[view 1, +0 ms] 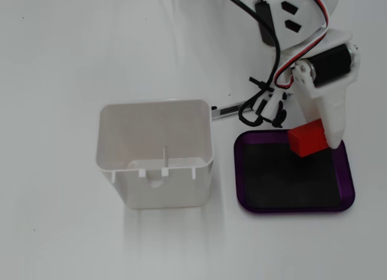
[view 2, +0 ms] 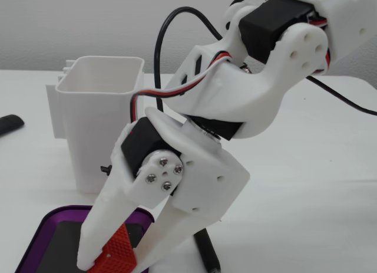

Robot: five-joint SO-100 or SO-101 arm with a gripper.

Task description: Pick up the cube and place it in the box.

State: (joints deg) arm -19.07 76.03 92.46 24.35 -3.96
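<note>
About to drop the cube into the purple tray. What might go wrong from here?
1. The cube, gripped by the gripper, sits near the box's far rim in a fixed view, not its middle. Released here, it could catch the rim or tumble outside.
2. How high it hangs above the black floor is unclear; dropped from height, it may bounce.
3. The pen lies close beside the arm, so a swing while withdrawing may knock it.
</note>
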